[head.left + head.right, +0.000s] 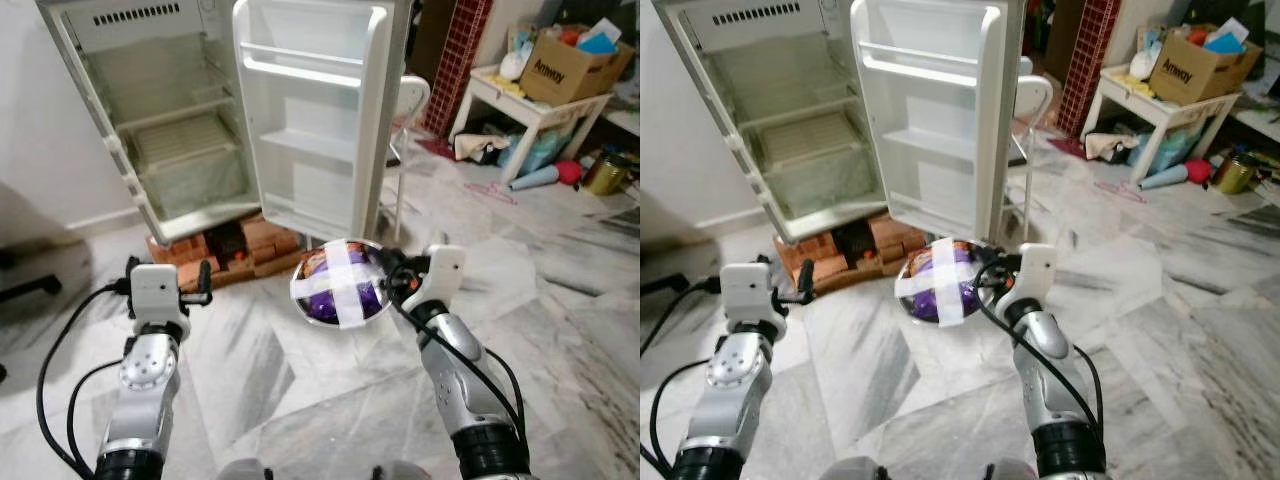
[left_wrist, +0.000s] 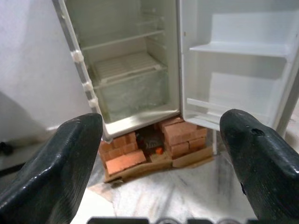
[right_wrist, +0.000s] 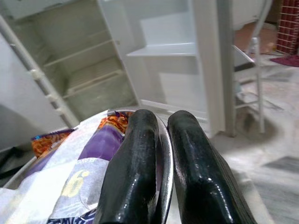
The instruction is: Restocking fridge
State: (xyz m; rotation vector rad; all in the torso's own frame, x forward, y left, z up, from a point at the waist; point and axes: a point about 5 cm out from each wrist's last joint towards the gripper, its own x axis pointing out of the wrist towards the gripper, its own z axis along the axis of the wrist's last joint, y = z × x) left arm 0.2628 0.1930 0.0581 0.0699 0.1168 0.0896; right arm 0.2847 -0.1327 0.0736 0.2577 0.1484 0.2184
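Observation:
A white fridge stands open ahead on a stack of bricks, its shelves bare and its door swung out to the right. My right gripper is shut on the rim of a metal bowl, holding it above the floor before the door. The bowl carries a purple and orange packet strapped down with a cross of white tape. In the right wrist view both fingers pinch the bowl's edge. My left gripper is open and holds nothing, raised at the left and facing the fridge.
A white chair stands just behind the fridge door. At the far right a white table bears a cardboard box, with clutter beneath it. Marble floor stretches between me and the fridge.

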